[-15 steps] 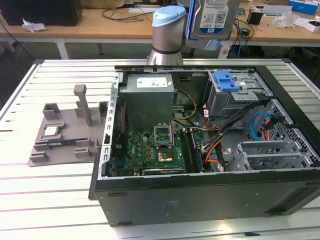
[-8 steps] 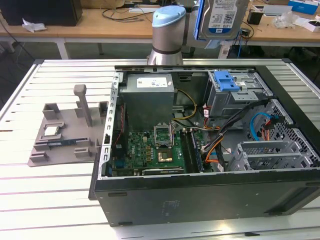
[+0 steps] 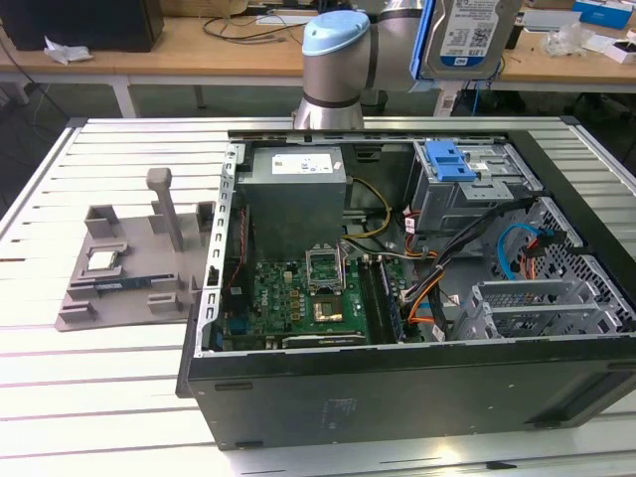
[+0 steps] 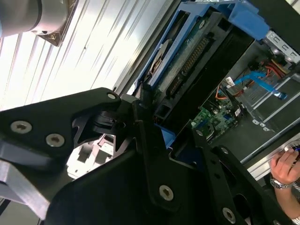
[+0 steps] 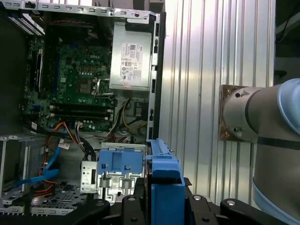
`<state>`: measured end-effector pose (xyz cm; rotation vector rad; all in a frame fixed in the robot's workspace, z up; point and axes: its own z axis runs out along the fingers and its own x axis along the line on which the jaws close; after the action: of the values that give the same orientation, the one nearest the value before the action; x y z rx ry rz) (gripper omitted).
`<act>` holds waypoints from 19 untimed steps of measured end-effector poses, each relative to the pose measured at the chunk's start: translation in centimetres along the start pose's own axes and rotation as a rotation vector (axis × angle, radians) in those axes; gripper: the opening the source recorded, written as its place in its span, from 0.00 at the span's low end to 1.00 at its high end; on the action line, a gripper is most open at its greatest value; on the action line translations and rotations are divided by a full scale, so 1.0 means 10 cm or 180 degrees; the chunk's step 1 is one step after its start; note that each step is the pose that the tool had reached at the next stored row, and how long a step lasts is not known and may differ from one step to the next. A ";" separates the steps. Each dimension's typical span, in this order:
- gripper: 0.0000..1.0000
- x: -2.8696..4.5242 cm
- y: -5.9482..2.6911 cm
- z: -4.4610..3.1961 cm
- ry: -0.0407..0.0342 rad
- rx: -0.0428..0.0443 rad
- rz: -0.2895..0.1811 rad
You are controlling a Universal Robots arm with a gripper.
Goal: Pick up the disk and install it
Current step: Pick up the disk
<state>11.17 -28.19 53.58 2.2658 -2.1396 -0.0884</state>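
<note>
Gripper (image 4: 151,111) pinches the disk (image 3: 467,35) by its blue carrier frame, high above the open computer case (image 3: 397,393). One blue-and-white label covers the disk's face, one white label marks the power supply (image 3: 296,184), and one blue bracket (image 3: 449,159) tops the drive cage (image 3: 442,207).

The exterior view was taken from above and in front, at a middling distance; the computer case (image 3: 397,397) on the slatted surface (image 3: 99,397) was looked down into, with the arm's base (image 3: 333,79) at the far side. The first wrist view was aimed down into the case from well above, past the edge of the held disk (image 5: 164,183). The second wrist view was set very near the hand (image 4: 150,117), along the disk's connector side. The motherboard (image 3: 298,288) and the surface were shared by all three views.
</note>
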 end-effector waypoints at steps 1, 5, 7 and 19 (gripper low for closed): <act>0.37 0.001 -0.022 -0.001 0.0000 0.0000 0.0000; 0.37 0.008 -0.136 -0.008 0.0000 -0.0001 0.0000; 0.37 0.012 -0.218 -0.013 0.0000 -0.0002 0.0000; 0.37 0.020 -0.302 -0.012 -0.0012 0.0002 0.0211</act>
<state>14.20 -28.21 53.53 2.1943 -2.2145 -0.0909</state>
